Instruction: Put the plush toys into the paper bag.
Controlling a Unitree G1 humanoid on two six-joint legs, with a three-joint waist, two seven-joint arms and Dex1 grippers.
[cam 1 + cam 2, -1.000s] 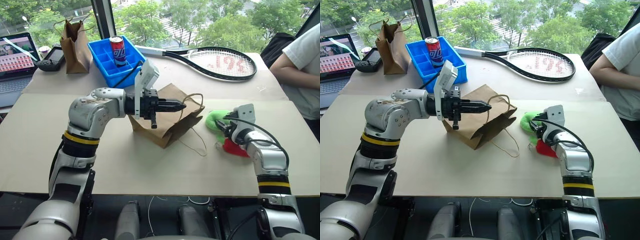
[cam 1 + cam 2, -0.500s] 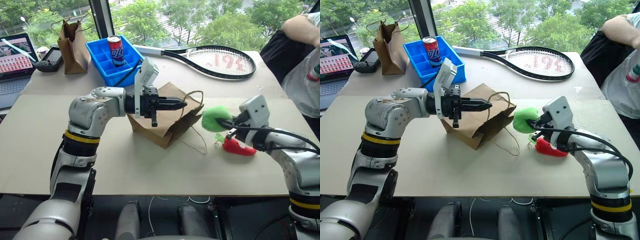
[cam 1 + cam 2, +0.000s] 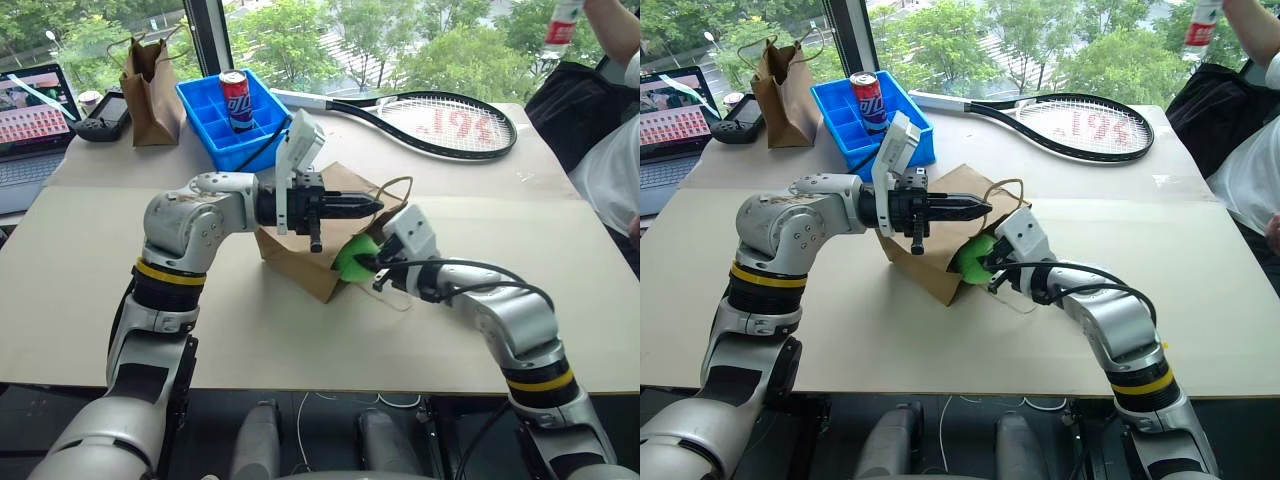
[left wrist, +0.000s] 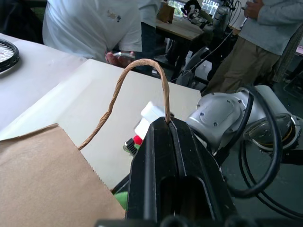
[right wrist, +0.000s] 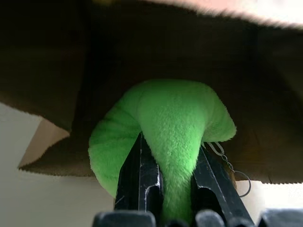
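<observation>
while the left gripper point(image 3: 362, 208) fingers are clamping the paper bag point(image 3: 300, 262) handle, the right gripper point(image 3: 374, 264) fingers are pinching the green plush toy point(image 3: 352, 259) at its mouth; none is lying bagged yet.

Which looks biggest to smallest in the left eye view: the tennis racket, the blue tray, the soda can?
1. Tennis racket, the largest.
2. Blue tray.
3. Soda can, the smallest; it stands inside the tray.
All three lie about equally far back, so nearness hardly matters.
</observation>
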